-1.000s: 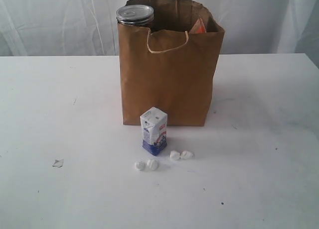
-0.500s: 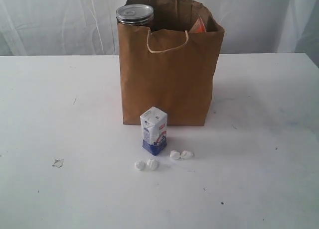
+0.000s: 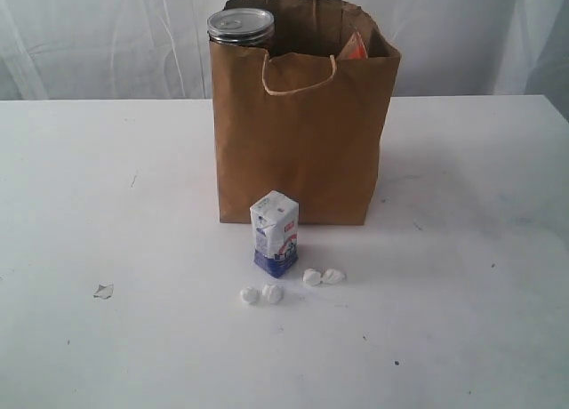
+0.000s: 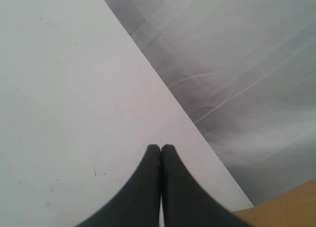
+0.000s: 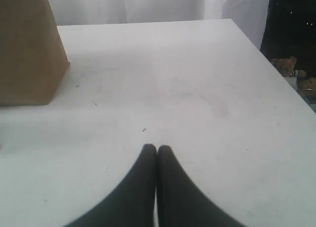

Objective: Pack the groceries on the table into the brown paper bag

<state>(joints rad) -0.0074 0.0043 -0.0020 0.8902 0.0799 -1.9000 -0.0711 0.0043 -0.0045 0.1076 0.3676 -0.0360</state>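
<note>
The brown paper bag (image 3: 298,142) stands upright at the middle of the table (image 3: 107,204). A silver-topped can (image 3: 241,24) pokes out of its left side and an orange-labelled pouch (image 3: 354,46) shows at its right rim. In front of the bag stands the small white-blue carton (image 3: 275,233), with several small white lumps (image 3: 261,294) beside it. Neither arm appears in the exterior view. My left gripper (image 4: 161,148) is shut over bare table near its edge. My right gripper (image 5: 156,148) is shut over bare table, to the right of the bag (image 5: 27,49).
A small chipped mark (image 3: 103,291) lies on the tabletop at the left. White curtains (image 3: 107,36) hang behind the table. The table's far edge (image 4: 163,98) runs through the left wrist view. Small objects (image 5: 289,69) sit beyond the table's right edge.
</note>
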